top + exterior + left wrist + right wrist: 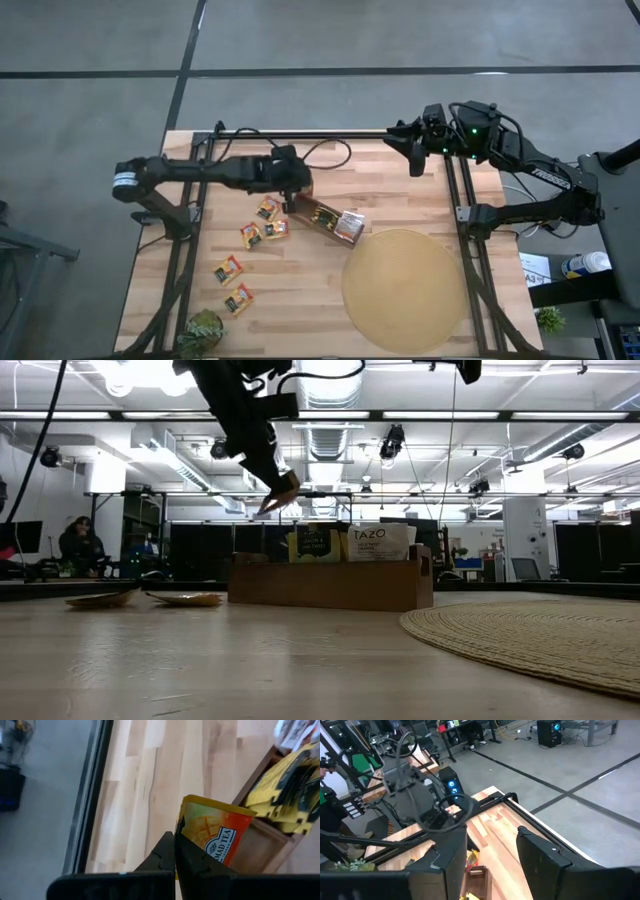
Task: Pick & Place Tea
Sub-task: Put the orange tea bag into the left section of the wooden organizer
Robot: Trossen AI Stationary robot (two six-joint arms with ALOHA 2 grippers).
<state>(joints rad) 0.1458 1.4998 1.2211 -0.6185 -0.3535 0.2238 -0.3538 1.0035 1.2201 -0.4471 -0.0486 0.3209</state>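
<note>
One brown wooden box (326, 219) is lying slantwise near the middle of the table (400, 175), and it is holding upright tea sachets: yellow-green ones (290, 790) toward one end and a white packet lettered TAZO (379, 543) toward the other. The left gripper (294, 190) is hanging just above the box's near end, its fingers pressed together and pinching an orange-red sachet (212, 832) by its lower edge; the low view is showing that sachet (279, 491) lifted clear of the box top. Five more sachets are lying flat on the wood to the left of the box: one (267, 208) and a pair (262, 232) close to it, and two (229, 269) (238, 298) farther down toward the front edge, beside a small green pineapple-like thing (203, 333).

The big round tan mat (404, 290) is sitting bare at the front right, almost touching the box's right end. The back strip of the table is lying open between the two arms. The right gripper (412, 152) is waiting at the back right corner, its fingers (540, 860) spread apart and holding nothing.

Much of the box's inside is cut off in the left wrist view, and how many sachets are standing in it is hard to make out.
</note>
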